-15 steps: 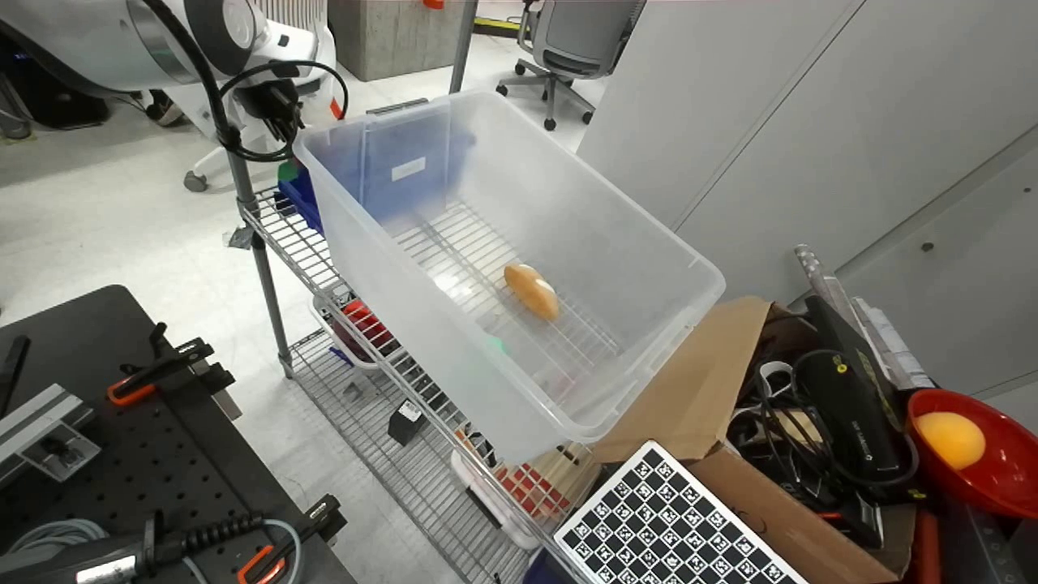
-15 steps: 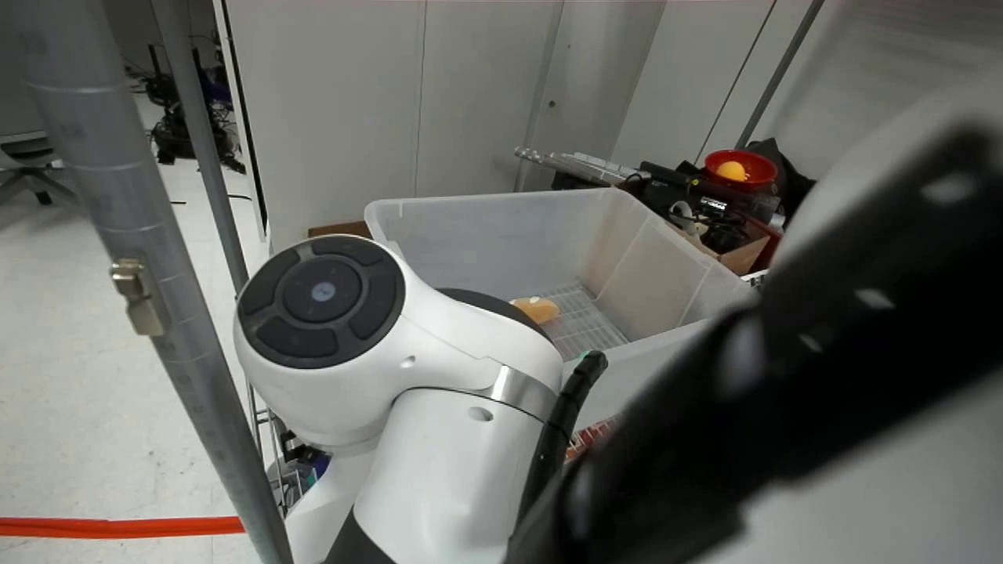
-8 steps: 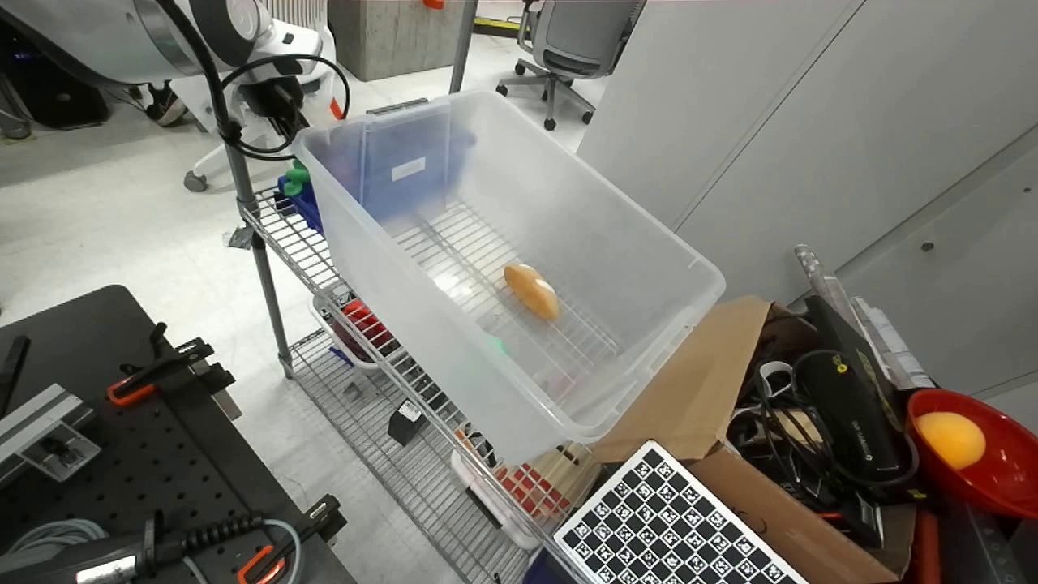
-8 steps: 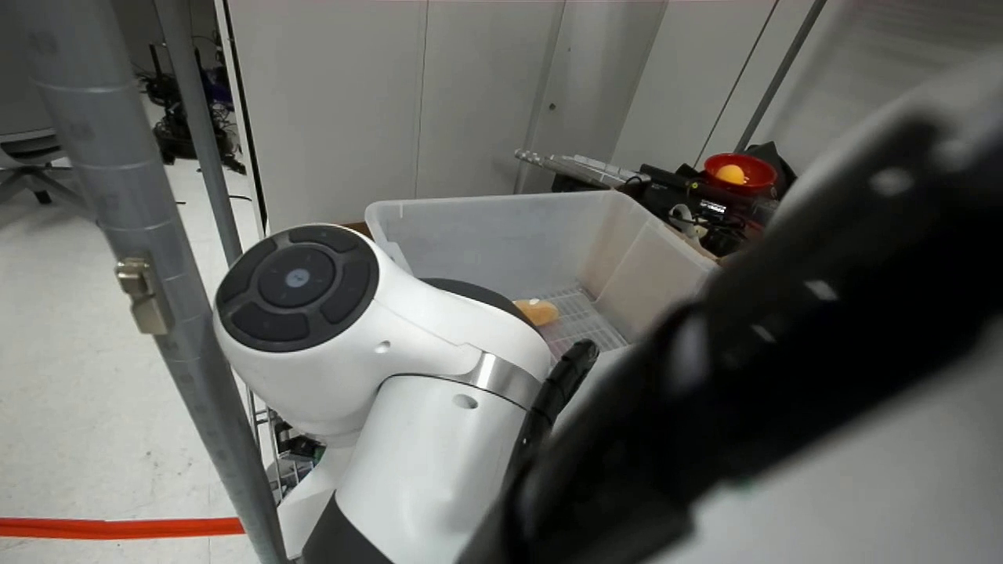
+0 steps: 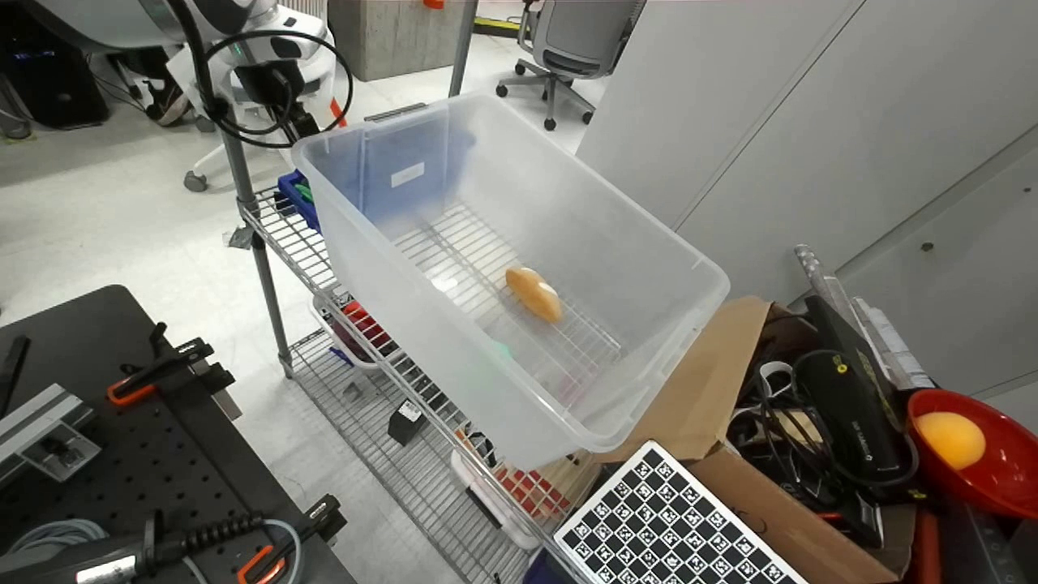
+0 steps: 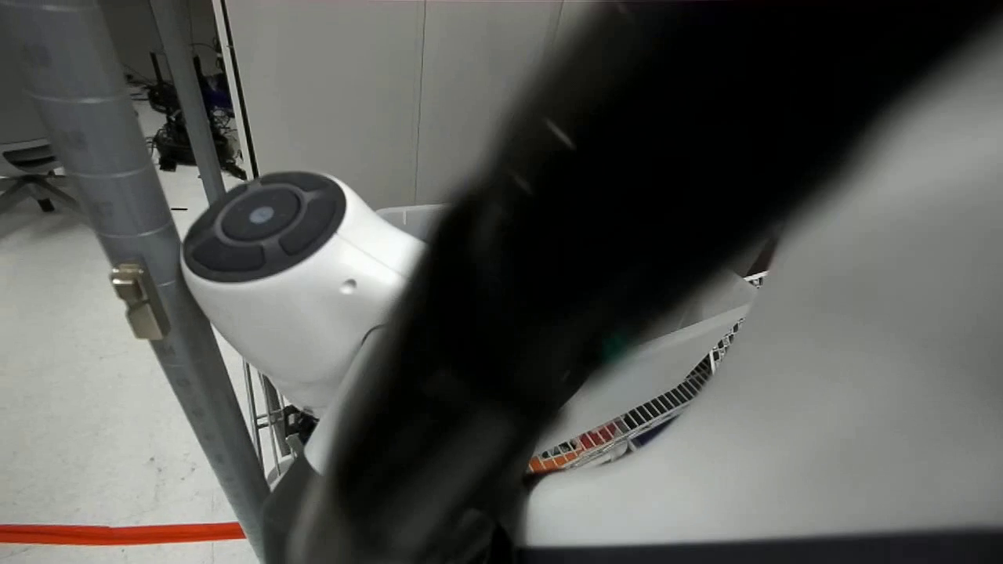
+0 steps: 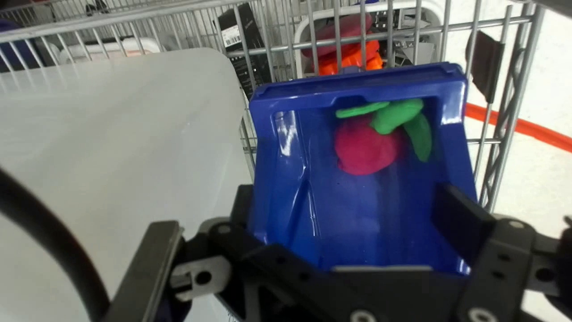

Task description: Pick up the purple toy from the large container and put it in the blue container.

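**The purple toy (image 7: 364, 150) lies in the blue bin (image 7: 313, 96)**

In the wrist view the gripper (image 7: 350, 212) hangs over the blue bin. Its fingers (image 7: 464, 223) stand wide apart, one toward each side of the bin, and hold nothing. The purple toy sits on the floor of the bin, between the middle and the far right corner, with green leaves (image 7: 395, 117) at its far and right sides.

In an exterior view the blue bin stands on a wire shelf (image 5: 292, 243), just beside the left end of the tub (image 5: 584, 219), and a little green shows inside it. In the tub an orange toy (image 5: 533, 294) lies near the middle. The arm (image 5: 122, 20) reaches in at the far left. To the right of the tub a cardboard box (image 5: 770, 495) holds dark gear (image 5: 847, 418), with a checkered board (image 5: 673, 527) in front, and farther right a red bowl (image 5: 1014, 462) holds a yellow ball (image 5: 950, 440).

In an exterior view a blurred dark shape (image 6: 548, 258) hides most of the tub.
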{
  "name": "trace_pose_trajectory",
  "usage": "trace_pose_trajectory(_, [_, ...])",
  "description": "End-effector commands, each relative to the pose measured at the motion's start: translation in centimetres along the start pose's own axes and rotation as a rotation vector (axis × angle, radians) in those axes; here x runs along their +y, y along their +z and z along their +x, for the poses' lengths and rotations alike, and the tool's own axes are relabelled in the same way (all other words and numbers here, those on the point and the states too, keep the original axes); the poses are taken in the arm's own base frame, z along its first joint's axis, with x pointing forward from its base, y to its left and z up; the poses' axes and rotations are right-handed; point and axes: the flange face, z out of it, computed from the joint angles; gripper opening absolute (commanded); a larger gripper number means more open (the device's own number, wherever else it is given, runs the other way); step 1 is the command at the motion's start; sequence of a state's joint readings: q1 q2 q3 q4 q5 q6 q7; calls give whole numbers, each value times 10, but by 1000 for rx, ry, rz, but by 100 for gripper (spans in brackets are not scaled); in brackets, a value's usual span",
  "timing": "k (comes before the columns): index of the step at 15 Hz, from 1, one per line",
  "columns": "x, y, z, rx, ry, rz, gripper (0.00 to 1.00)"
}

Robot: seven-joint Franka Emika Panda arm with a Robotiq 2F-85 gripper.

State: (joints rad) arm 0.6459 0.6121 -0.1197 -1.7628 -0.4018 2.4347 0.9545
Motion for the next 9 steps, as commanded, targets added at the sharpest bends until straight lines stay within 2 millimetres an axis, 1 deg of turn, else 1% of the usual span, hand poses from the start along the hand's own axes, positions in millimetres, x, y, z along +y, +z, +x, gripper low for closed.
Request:
trace_pose_trajectory(1, [22,-76,7,-91,58,59,100])
trace_pose_trajectory(2, [27,-99,12,-121,75,135,100])
trace_pose_trajectory(4, [39,-137,24,-167,125,232,100])
trace_pose_trajectory(5, [47,-152,29,-195,154,273,100])
trace_pose_trajectory(6, [30,-122,31,-142,135,212,100])
trace_pose_trajectory(7, [37,-136,36,-140,140,227,100])
trace_pose_trajectory(8, [40,-138,38,-136,143,226,100])
trace_pose_trajectory(9, [39,-134,37,-142,142,222,100])
